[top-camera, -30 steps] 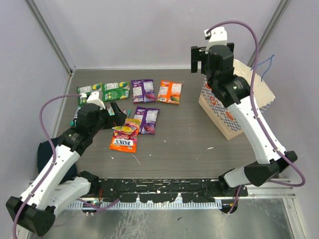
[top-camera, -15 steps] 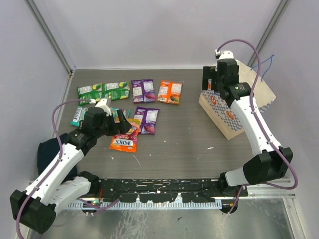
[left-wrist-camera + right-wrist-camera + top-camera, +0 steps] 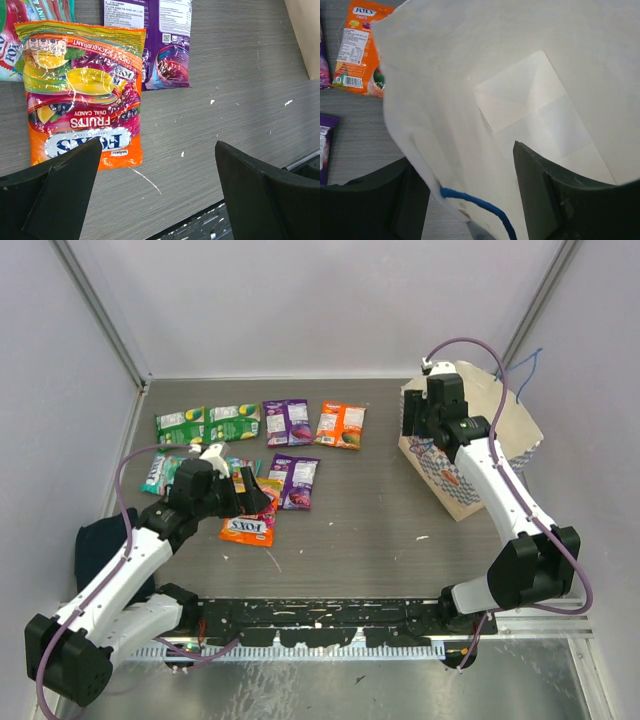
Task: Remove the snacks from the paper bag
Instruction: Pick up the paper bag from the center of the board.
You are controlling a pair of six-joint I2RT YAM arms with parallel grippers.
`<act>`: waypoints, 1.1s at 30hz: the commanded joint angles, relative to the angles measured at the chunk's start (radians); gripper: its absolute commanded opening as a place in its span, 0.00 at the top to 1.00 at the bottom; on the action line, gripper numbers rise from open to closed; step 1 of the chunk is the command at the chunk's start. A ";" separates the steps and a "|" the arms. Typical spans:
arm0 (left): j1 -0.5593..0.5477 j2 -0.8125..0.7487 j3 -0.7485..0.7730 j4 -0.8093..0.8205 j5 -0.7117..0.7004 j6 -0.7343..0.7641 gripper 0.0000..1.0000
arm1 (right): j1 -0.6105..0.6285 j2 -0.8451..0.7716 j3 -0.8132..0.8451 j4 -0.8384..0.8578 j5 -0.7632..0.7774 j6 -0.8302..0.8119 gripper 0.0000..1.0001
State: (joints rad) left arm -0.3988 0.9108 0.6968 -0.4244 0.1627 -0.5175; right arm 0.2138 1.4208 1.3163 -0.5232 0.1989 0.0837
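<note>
The paper bag (image 3: 487, 445) stands tilted at the right, mouth up; its cream inside (image 3: 535, 95) shows no packet. My right gripper (image 3: 418, 423) is open and straddles the bag's left wall (image 3: 445, 135), one finger outside and one inside, by a blue cord handle (image 3: 482, 207). Several snacks lie flat on the table: two green (image 3: 207, 423), purple (image 3: 287, 421), orange (image 3: 341, 424), teal (image 3: 158, 472), a second purple (image 3: 295, 480) and an orange Fox's packet (image 3: 247, 528). My left gripper (image 3: 256, 502) is open and empty just above the Fox's packet (image 3: 82, 95).
A dark blue cloth (image 3: 95, 550) lies at the left edge by my left arm. The metal rail (image 3: 320, 612) runs along the near edge. Grey walls close in the table on three sides. The bag's tan corner (image 3: 306, 35) shows in the left wrist view.
My right gripper has come down from above the bag onto its left wall, and the bag has shifted. My left gripper has come down over the Fox's packet.
</note>
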 commanded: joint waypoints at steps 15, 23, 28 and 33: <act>0.003 0.029 0.032 0.073 0.024 -0.029 0.02 | -0.003 0.011 0.179 -0.022 0.009 0.003 0.95; 0.003 0.049 0.096 0.040 0.016 -0.026 0.02 | -0.002 0.119 0.458 -0.102 0.096 -0.041 1.00; 0.002 0.029 0.143 -0.002 -0.023 -0.005 0.02 | -0.002 0.270 0.682 -0.182 0.130 -0.115 1.00; 0.003 0.030 0.159 -0.013 -0.020 -0.006 0.02 | -0.002 0.461 0.921 -0.265 0.175 -0.214 1.00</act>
State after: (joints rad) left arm -0.3988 0.9592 0.8116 -0.4316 0.1520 -0.5346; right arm 0.2138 1.7733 2.0655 -0.7158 0.3130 -0.0235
